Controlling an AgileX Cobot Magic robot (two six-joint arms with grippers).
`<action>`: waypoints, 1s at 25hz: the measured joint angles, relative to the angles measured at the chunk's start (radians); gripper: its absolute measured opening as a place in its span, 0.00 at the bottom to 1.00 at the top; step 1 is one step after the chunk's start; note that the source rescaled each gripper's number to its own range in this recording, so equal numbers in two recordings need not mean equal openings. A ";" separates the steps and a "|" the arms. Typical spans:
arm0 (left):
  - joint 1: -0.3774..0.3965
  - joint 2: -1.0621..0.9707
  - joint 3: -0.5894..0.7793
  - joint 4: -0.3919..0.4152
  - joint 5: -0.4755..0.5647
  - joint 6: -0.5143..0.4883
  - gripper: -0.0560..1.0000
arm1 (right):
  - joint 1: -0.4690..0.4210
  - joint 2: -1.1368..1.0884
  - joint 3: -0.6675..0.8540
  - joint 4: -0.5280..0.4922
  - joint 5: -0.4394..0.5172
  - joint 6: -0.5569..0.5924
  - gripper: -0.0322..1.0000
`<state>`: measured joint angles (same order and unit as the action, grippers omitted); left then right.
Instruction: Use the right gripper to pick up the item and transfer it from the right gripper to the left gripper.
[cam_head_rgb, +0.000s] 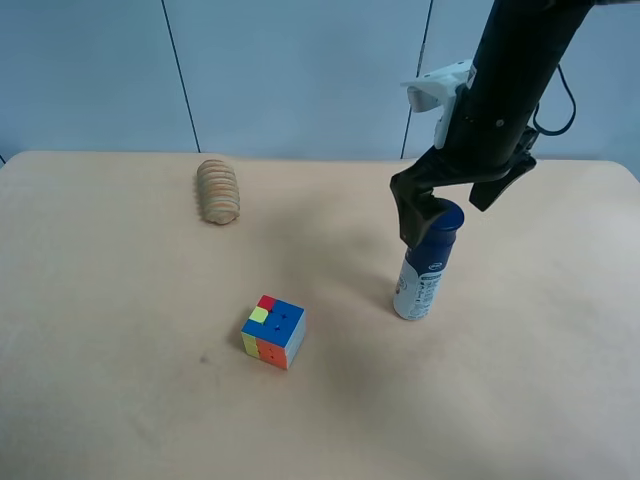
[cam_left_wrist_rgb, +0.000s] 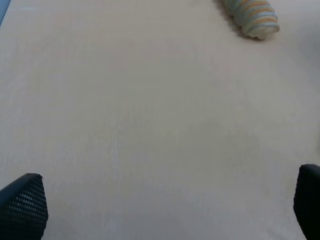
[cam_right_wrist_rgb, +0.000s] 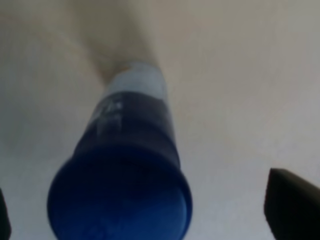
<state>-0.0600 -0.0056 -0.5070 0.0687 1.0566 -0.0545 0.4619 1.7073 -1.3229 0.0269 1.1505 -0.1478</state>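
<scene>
The item, a slim bottle (cam_head_rgb: 424, 268) with a dark blue cap, blue-and-white label and pale base, stands upright on the tan table (cam_head_rgb: 120, 400). My right gripper (cam_head_rgb: 455, 200) hangs straight over it, open, with a jaw on either side of the cap. In the right wrist view the cap (cam_right_wrist_rgb: 120, 200) fills the space between the fingers (cam_right_wrist_rgb: 292, 207), with a gap on each side. My left gripper (cam_left_wrist_rgb: 165, 210) is open and empty over bare table; only its fingertips (cam_left_wrist_rgb: 22, 205) show. It is out of the exterior high view.
A multicoloured puzzle cube (cam_head_rgb: 273, 332) lies at the exterior high view's left of the bottle, nearer the front. A ribbed tan wooden piece (cam_head_rgb: 217, 190) lies further back at that view's left; it also shows in the left wrist view (cam_left_wrist_rgb: 250, 15).
</scene>
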 joint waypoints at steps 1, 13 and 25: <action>0.000 0.000 0.000 0.000 0.000 0.000 1.00 | 0.000 0.010 0.000 0.000 -0.008 0.000 1.00; 0.000 0.000 0.000 0.000 0.000 0.000 1.00 | 0.000 0.106 0.000 0.002 -0.036 -0.006 0.98; 0.000 0.000 0.000 0.000 0.000 0.001 1.00 | 0.000 0.110 0.000 0.003 -0.037 -0.005 0.03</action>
<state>-0.0600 -0.0056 -0.5070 0.0687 1.0566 -0.0533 0.4619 1.8170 -1.3229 0.0301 1.1139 -0.1524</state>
